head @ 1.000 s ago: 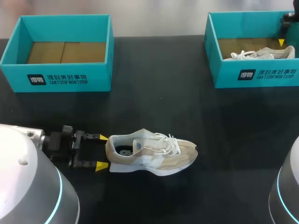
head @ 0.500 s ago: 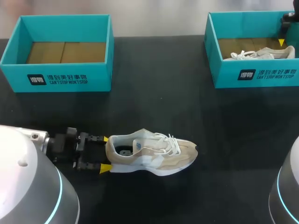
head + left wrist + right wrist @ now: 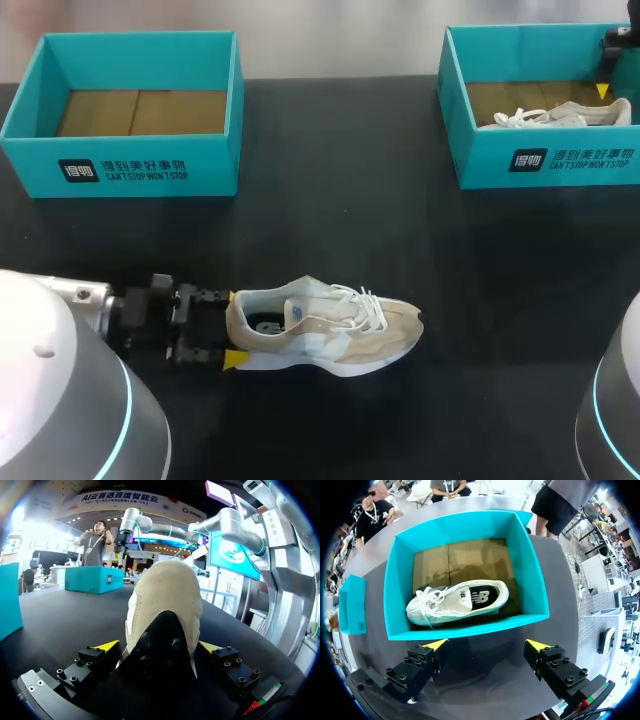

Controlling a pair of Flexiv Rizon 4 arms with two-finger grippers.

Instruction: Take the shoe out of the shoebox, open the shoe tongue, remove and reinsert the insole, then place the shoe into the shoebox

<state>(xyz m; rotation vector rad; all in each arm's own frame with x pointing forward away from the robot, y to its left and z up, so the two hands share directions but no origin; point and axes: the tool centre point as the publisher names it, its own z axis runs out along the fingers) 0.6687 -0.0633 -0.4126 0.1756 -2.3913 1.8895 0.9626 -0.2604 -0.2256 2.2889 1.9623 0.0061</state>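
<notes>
The left gripper's (image 3: 159, 646) fingers stand wide, straddling the heel of the beige sneaker (image 3: 325, 328), which lies on the black table (image 3: 330, 230); they seem not to pinch it yet. The sneaker looks light and soft-sided, so the stiffer heel is probably the surest hold. The right gripper (image 3: 490, 644), fingers also spread wide, hangs above the right shoebox (image 3: 470, 629), which holds a second sneaker (image 3: 457, 602).

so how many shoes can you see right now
2. One shoe lies on the table, heel at the left gripper; the other shoe lies inside the right shoebox. None looks hidden.
</notes>
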